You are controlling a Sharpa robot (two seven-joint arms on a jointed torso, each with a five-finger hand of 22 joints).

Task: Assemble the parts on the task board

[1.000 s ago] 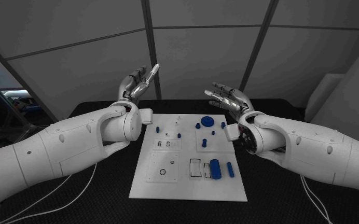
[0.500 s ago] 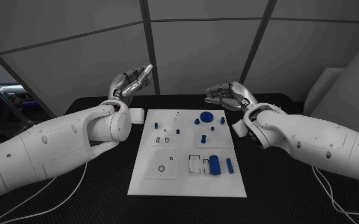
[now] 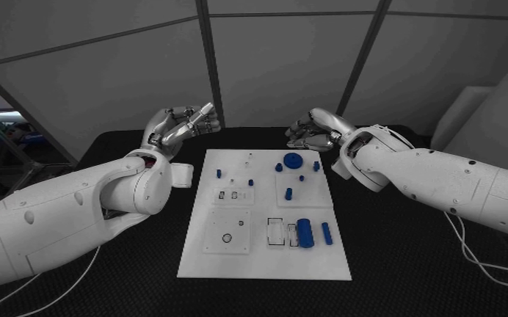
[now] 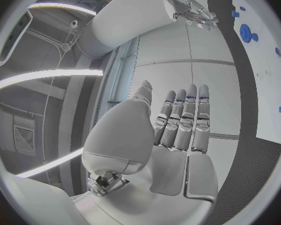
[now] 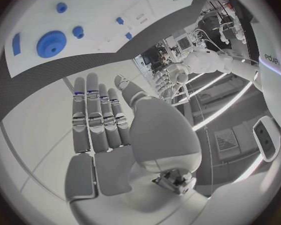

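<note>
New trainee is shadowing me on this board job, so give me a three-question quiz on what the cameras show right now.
1. True or false: the left hand holds a blue part.
2. Which is the round toothed piece on the task board? A) blue gear B) long blue peg
3. Fill in: the right hand hovers past the board's ___ edge.

Key: 1 false; 2 A; 3 far.
</note>
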